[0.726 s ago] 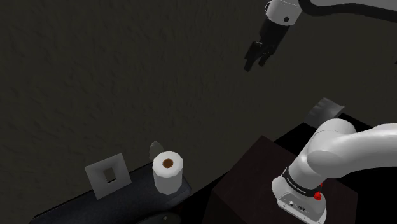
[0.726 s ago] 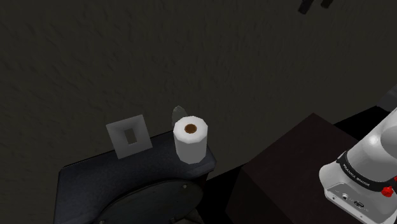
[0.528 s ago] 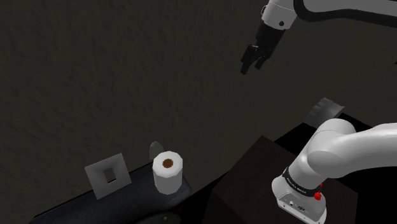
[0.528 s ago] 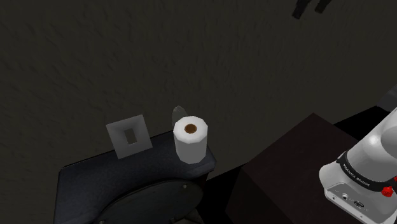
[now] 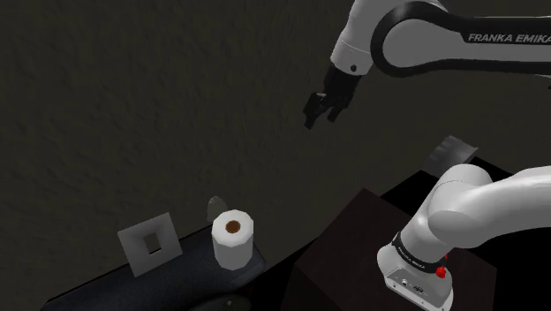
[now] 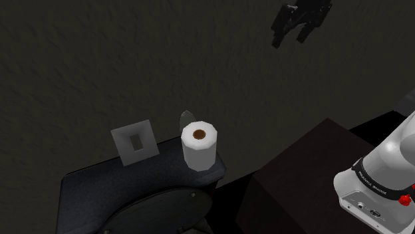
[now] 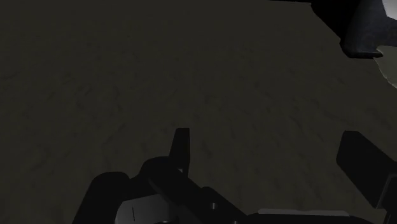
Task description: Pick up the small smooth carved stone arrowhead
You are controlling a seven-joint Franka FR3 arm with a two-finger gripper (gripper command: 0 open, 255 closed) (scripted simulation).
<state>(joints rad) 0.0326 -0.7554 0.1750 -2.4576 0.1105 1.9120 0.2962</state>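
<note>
1. A dim room is shown, with a dark rough wall [image 5: 132, 88] behind everything. Low at the left of the shoulder view a dark ledge [image 6: 100, 183] is seen, probably the top of a toilet cistern.
2. On this ledge a toilet paper roll [image 5: 233, 238] is stood upright. To its left a white square plate [image 5: 132, 254] with a rectangular hole is placed.
3. The arrowhead [image 6: 185, 120] is found as a small grey pointed piece just behind the roll, on the far side near the wall. Its lower part is covered by the roll.
4. The gripper [image 5: 318, 115] is held high in the air, well apart from the ledge and to the right of it. Its tips are pointed down and to the left.
5. In the wrist view the two fingers [image 7: 182, 145] are seen wide apart, and nothing is held between them. It is judged that they are kept spread so that the stone can be taken at once.
6. Because the stone is set behind the roll, an approach from above is judged to be needed, or the roll may be knocked.
7. The arm is carried by a dark stand [image 5: 353, 256] at the lower right.
</note>
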